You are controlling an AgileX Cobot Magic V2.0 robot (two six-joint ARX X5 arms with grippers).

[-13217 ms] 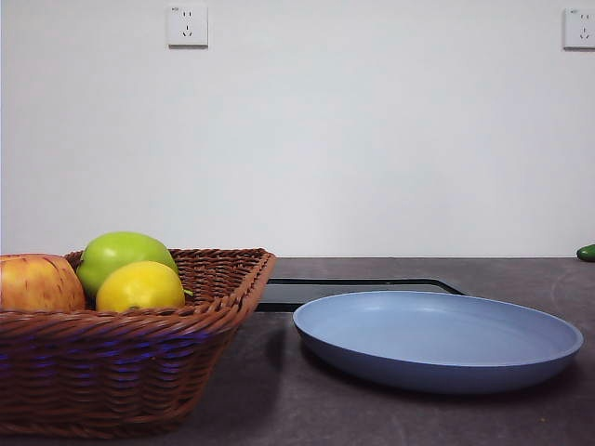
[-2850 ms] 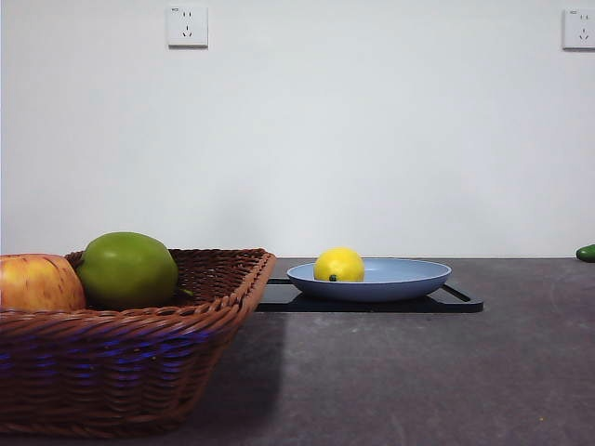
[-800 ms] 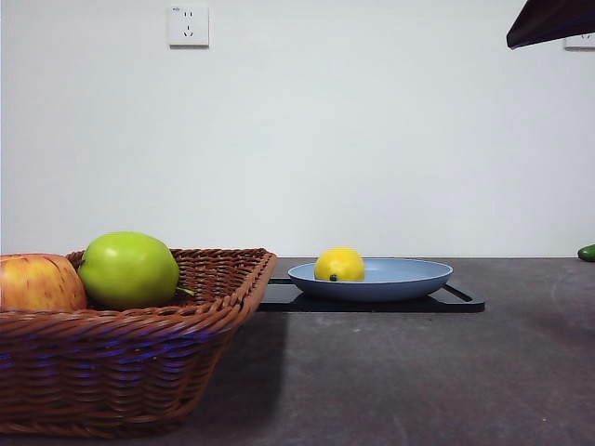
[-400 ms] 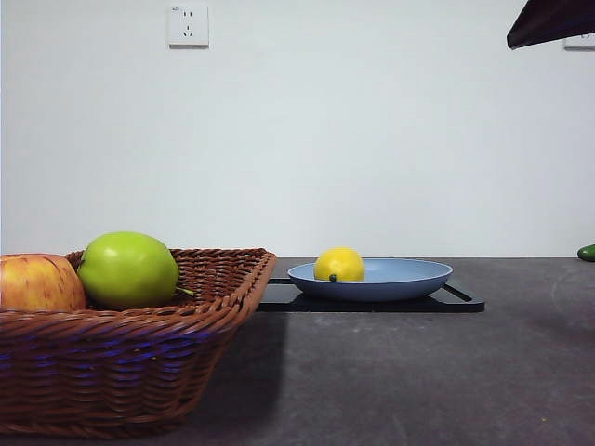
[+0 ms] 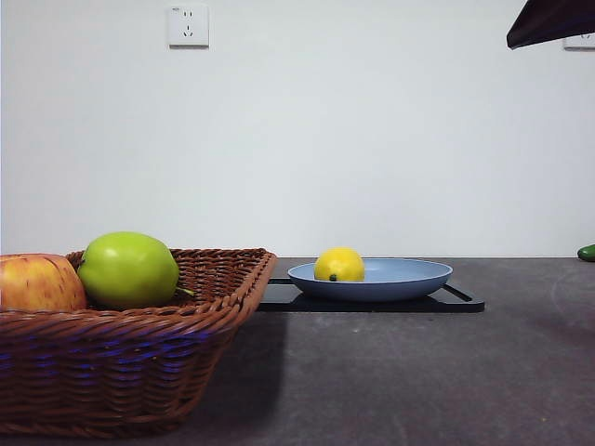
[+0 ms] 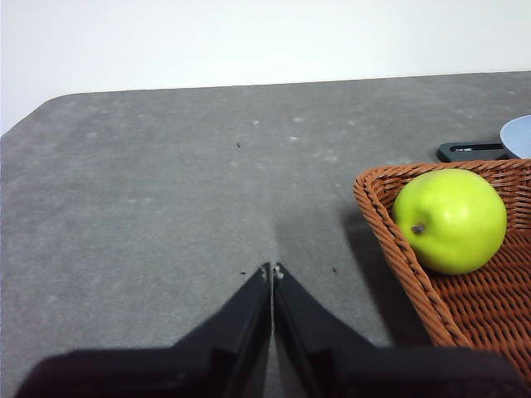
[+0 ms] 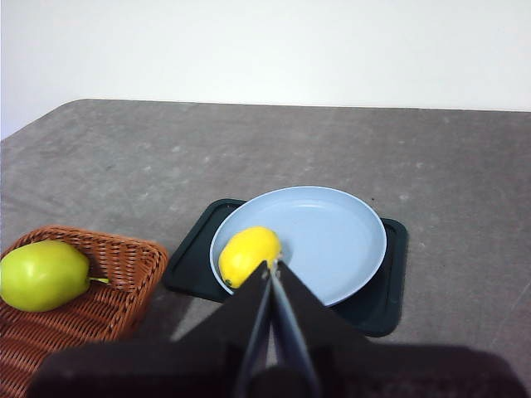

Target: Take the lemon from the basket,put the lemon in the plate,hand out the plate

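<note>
The yellow lemon [image 5: 339,265] lies at the left side of the light-blue plate [image 5: 400,275], which rests on a black tray at the back; both show in the right wrist view, lemon [image 7: 247,254] and plate [image 7: 332,236]. The wicker basket [image 5: 121,358] stands at the front left and also shows in the left wrist view [image 6: 431,290]. My right gripper [image 7: 272,266] is shut and empty, high above the table, a dark tip at the top right corner [image 5: 548,20]. My left gripper [image 6: 271,269] is shut and empty over bare table beside the basket.
A green apple [image 5: 127,270] and a red-yellow apple [image 5: 39,283] lie in the basket. The black tray [image 5: 456,300] sits under the plate. A small green thing [image 5: 587,252] lies at the far right edge. Wall sockets are on the white wall.
Long ago the lemon was in the basket and the plate near the front; now the lemon lies in the plate on the tray at the back. Nothing has moved in the last second.
</note>
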